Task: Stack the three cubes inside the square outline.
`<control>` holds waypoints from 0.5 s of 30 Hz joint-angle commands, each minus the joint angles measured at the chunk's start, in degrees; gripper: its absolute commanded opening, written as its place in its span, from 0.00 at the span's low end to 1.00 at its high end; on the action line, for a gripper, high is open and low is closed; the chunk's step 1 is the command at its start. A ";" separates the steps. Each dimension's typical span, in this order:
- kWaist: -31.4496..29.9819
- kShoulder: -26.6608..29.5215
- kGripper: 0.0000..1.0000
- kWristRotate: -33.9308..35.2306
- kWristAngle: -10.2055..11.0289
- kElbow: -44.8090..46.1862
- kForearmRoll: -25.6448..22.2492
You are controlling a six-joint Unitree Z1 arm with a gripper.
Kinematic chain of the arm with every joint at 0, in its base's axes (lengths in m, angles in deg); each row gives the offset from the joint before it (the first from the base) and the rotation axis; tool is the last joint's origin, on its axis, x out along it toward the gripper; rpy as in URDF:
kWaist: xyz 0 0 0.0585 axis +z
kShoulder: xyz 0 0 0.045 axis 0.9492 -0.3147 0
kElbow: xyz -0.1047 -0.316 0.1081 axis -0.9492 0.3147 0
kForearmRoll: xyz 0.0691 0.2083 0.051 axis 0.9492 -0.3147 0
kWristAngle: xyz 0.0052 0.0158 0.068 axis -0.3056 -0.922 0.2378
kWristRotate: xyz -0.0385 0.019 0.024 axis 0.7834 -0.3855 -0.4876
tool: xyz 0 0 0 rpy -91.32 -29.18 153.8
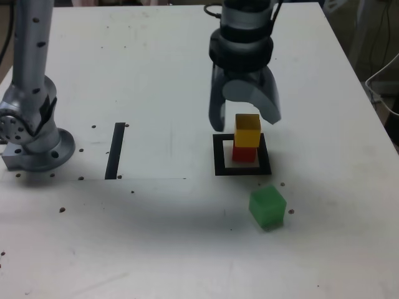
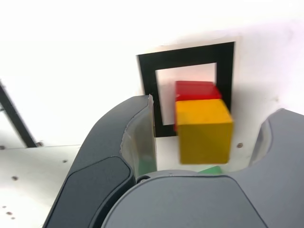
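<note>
The open pincer (image 1: 244, 115) hangs just above the yellow cube (image 1: 247, 129) on the red cube (image 1: 244, 153) (touching neither), so it should lift straight up before fetching the green cube (image 1: 268, 207) nearby.

exterior view looks down across the table (image 1: 156, 75); wrist view hangs close; both share the square outline (image 1: 242, 154)

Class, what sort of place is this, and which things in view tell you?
Probably a robotics lab bench: a white table with a taped square outline, coloured cubes, and an arm's gripper open above the yellow cube.
</note>
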 commanded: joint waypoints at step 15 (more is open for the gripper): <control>-9.99 3.48 0.99 4.12 0.90 -8.15 -11.12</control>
